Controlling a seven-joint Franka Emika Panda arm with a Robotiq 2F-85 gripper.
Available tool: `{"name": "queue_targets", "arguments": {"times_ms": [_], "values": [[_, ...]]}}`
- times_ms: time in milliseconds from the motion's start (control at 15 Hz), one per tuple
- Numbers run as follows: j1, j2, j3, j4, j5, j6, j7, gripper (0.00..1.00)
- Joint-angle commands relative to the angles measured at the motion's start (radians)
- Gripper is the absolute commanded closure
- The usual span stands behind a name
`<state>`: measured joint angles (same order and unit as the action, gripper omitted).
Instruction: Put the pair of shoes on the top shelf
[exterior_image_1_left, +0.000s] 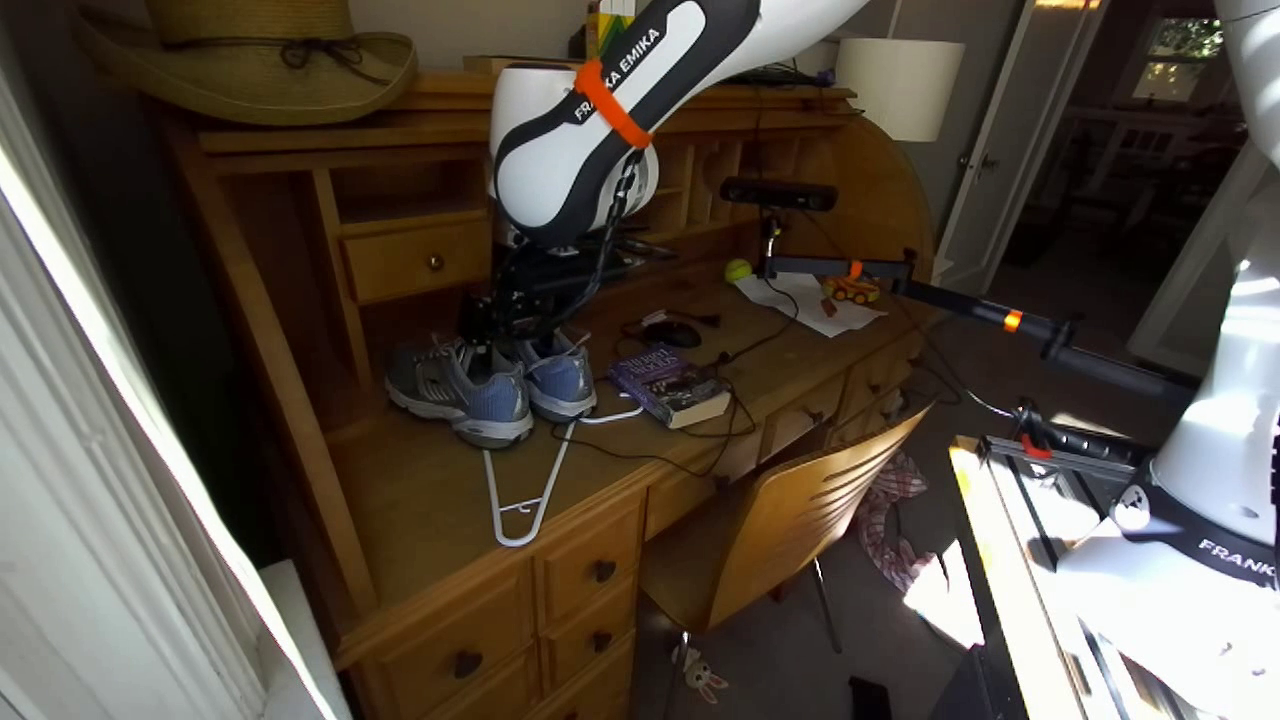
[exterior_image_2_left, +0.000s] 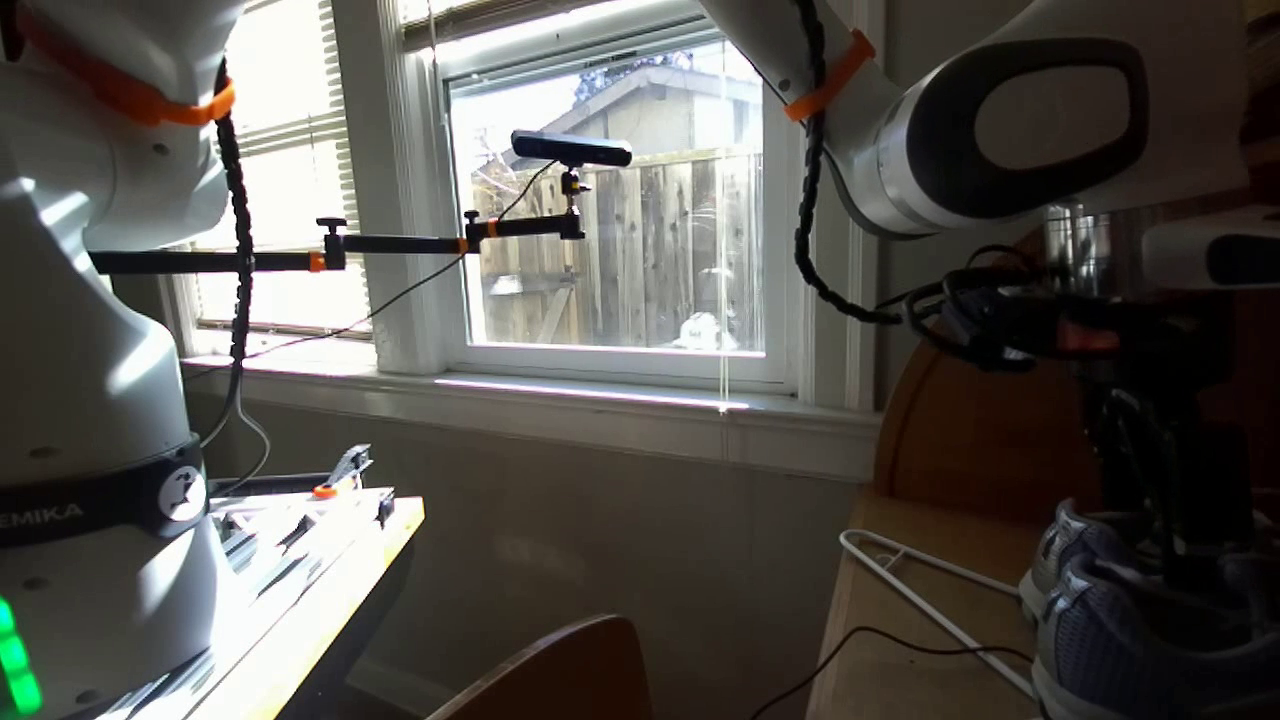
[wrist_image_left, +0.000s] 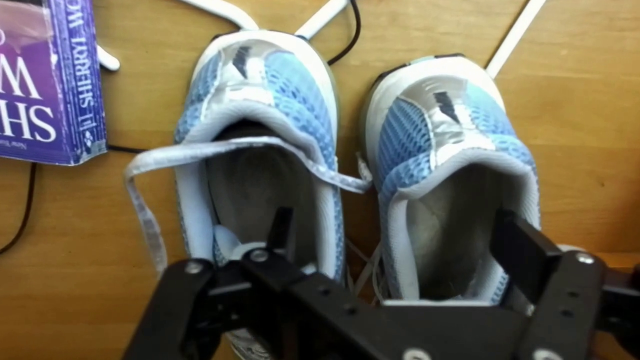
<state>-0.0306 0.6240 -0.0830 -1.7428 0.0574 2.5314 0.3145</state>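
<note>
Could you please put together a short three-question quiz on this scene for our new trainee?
1. Fill the gap: the tool is ____ (open or shut).
2. What do the shoes rest on? A) the top shelf; B) the desk's writing surface; C) the chair.
3. True or false: in the wrist view, the purple book lies to the left of both shoes.
Key: 1. open; 2. B; 3. true.

Sneakers (wrist_image_left: 442, 167) of coarse mesh cloth, partly shiny, a glossy paperback (exterior_image_1_left: 670, 385), a smooth wooden desk (exterior_image_1_left: 430, 500)
</note>
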Motion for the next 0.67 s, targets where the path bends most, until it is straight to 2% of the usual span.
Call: {"name": "queue_targets", "arguments": {"times_ms": [0, 467, 533, 600], "values": [[-0.001, 0.066, -0.006, 0.051, 0.011, 0.028, -0.017, 0.0], [-0.002, 0.124, -0.017, 0.104, 0.02, 0.022, 0.003, 0.0], [-0.004, 0.129, -0.015, 0.108, 0.024, 0.024, 0.002, 0.08], [-0.005, 0.131, -0.013, 0.11, 0.029, 0.02, 0.002, 0.28]]}}
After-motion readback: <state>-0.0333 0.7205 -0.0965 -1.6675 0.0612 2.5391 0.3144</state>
